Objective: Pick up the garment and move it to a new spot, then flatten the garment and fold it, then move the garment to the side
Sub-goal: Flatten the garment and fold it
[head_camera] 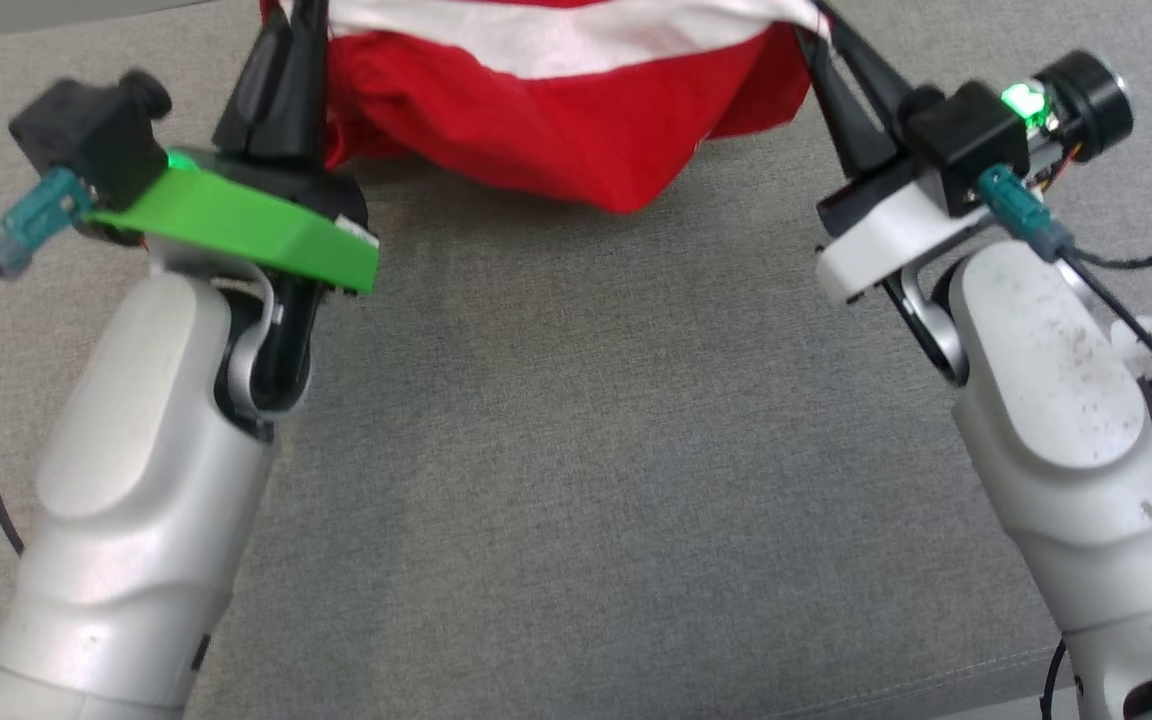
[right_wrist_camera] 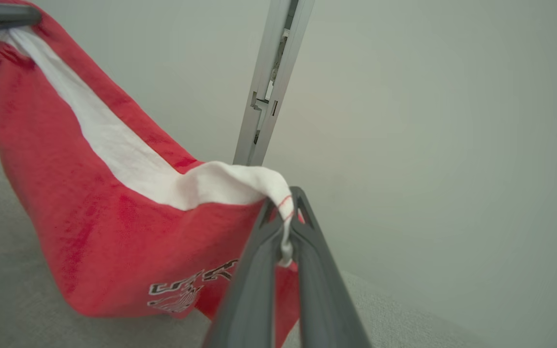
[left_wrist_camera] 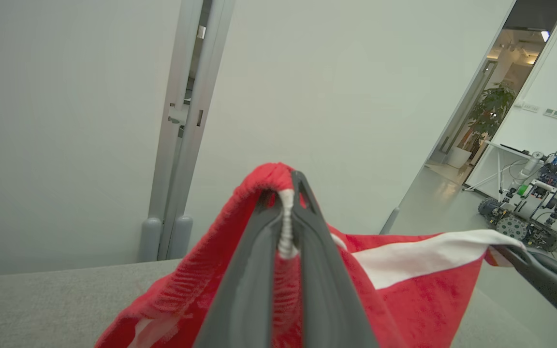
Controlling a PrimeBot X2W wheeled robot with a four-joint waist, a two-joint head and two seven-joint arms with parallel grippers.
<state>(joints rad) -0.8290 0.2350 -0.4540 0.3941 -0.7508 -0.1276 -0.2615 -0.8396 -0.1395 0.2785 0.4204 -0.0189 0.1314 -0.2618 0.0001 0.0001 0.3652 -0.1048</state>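
Gripping the garment (head_camera: pixel 556 130) — left hand (left_wrist_camera: pixel 285 195), right hand (right_wrist_camera: pixel 285 203) clamped tight.

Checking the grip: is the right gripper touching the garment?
Touching: right wrist view shows the right gripper shut on the garment, white edge pinched between its jaws.

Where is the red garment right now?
The garment hangs at the top middle of the head view, stretched between the left jaws and right jaws, each shut on an upper corner, sagging over the grey surface.
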